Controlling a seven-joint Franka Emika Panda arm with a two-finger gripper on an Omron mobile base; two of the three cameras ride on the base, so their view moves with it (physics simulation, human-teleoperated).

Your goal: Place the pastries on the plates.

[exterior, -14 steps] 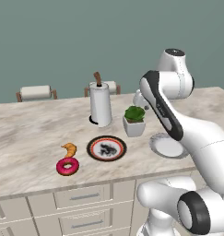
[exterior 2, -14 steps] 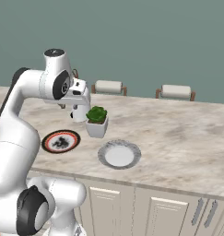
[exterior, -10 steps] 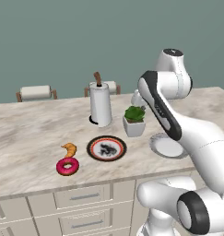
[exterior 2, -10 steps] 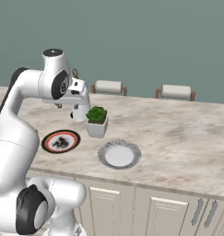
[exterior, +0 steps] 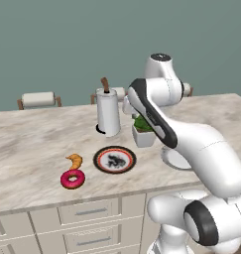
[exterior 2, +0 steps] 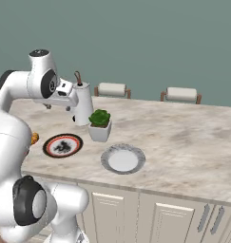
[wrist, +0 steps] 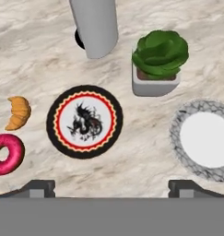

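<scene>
Golden croissant (wrist: 18, 112) lengthwise beside donut (wrist: 6, 154)

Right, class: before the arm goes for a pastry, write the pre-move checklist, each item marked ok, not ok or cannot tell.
1. Gripper open and holding nothing: ok.
2. Croissant lying free on the counter, apart from the donut: ok.
3. Dark-rimmed plate bare and ready to take a pastry: ok.
4. White plate bare as well: ok.
5. Gripper lined up over a pastry: not ok; both pastries sit off to one side of the hand view.
6. Plant pot and paper towel roll out of the path to the pastries: ok, both stand beyond the plates.
</scene>
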